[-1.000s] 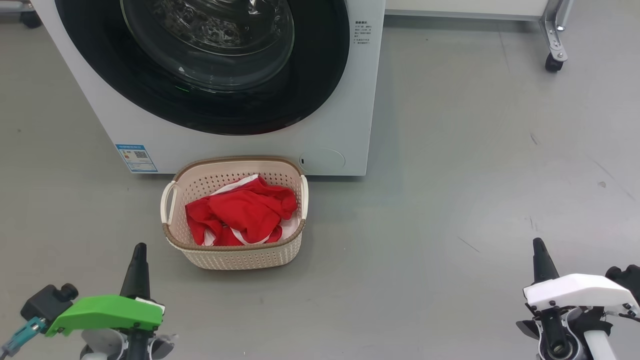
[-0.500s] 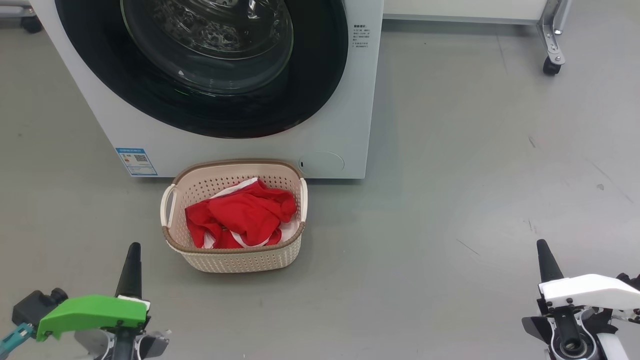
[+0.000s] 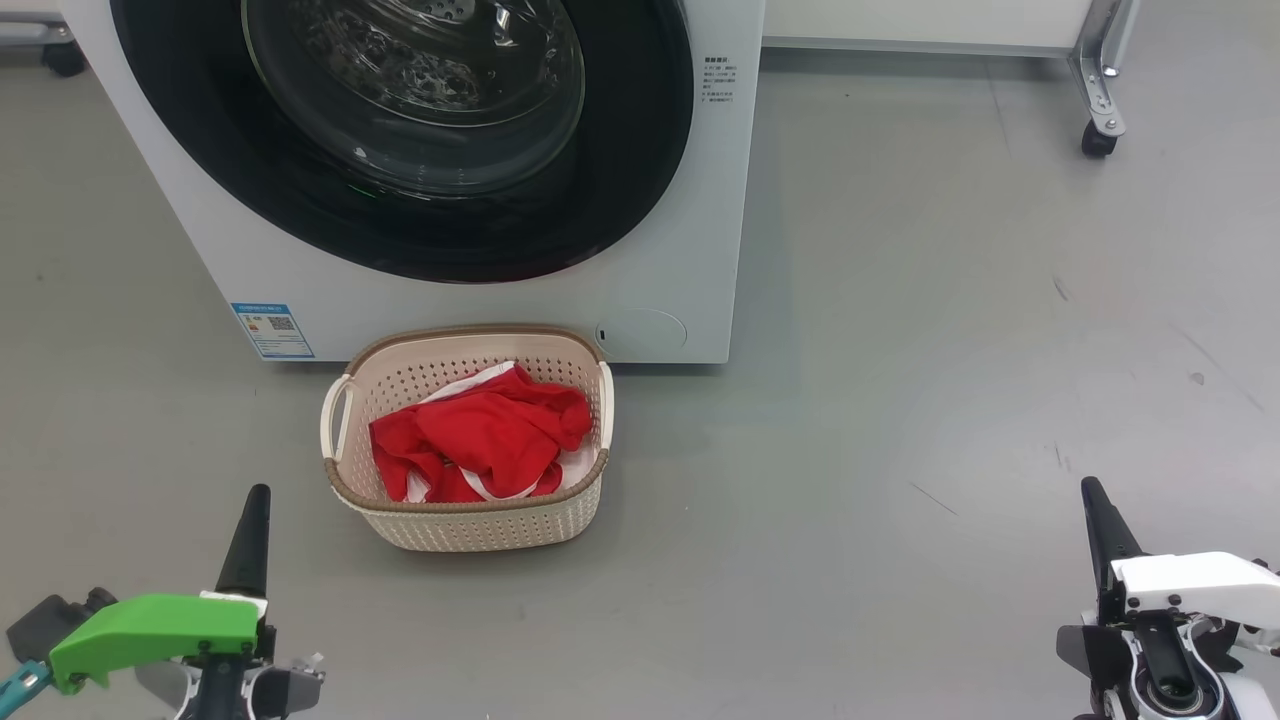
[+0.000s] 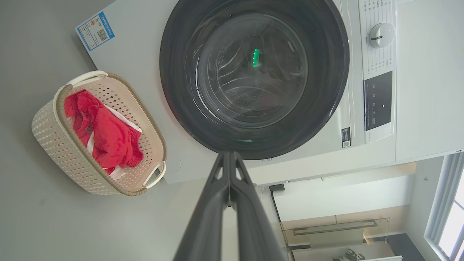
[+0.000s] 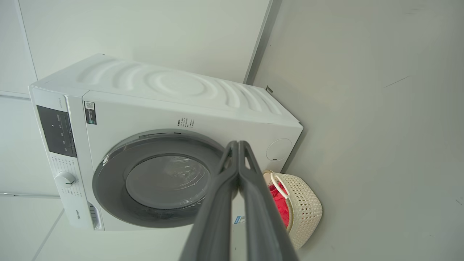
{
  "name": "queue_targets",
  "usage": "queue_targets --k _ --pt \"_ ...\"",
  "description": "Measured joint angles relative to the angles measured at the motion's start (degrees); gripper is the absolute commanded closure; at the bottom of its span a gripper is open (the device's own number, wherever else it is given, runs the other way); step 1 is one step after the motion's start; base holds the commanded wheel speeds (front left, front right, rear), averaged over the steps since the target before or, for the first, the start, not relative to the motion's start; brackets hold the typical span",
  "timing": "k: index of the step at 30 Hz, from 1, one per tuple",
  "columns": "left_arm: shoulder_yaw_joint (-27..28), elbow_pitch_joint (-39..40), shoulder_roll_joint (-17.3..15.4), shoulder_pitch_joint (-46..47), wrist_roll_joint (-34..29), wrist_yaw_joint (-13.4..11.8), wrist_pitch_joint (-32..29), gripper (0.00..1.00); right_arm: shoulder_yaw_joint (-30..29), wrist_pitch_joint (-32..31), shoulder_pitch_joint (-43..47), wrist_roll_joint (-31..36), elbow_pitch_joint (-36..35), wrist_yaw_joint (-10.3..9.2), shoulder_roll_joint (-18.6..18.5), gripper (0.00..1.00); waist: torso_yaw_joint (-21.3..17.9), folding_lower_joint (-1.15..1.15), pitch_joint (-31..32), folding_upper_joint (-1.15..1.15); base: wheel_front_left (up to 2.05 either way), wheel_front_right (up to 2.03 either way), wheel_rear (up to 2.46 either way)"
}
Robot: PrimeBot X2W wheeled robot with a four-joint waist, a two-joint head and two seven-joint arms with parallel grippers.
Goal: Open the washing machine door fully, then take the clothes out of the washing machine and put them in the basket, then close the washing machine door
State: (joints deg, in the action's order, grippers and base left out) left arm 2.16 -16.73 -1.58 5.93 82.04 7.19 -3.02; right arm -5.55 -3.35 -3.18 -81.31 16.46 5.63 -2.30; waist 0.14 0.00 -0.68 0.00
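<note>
Both empty, fingers pressed together: my left gripper [image 3: 258, 495], right gripper [image 3: 1092, 490]. Red clothes [image 3: 480, 435] lie in basket [image 3: 480, 525] before washing machine [image 3: 700, 300]; door [image 3: 620, 180] looks closed. Final step seems done; next, confirm latch.

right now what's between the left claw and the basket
Just bare grey floor lies between the left claw and the basket, seen in the head view.

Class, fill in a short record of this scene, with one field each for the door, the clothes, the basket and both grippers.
washing machine door: shut
basket: on the floor before the washing machine
clothes: red, heaped in the basket
left gripper: shut, empty
right gripper: shut, empty
</note>
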Motion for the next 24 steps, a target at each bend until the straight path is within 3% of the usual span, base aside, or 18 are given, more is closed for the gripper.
queue_targets --k 14,24 --pt "1.71 0.89 -0.16 -0.38 9.72 0.00 -2.74 1.00 -2.10 -2.92 -0.26 -10.01 -0.11 1.09 0.03 1.00 -0.14 0.00 0.52 0.00 0.00 0.00 0.00" --pt "1.78 0.92 -0.21 -0.42 9.91 0.00 -2.74 1.00 -2.23 -2.92 -0.28 -10.39 -0.22 1.34 0.03 1.00 -0.14 0.00 0.52 0.00 0.00 0.00 0.00"
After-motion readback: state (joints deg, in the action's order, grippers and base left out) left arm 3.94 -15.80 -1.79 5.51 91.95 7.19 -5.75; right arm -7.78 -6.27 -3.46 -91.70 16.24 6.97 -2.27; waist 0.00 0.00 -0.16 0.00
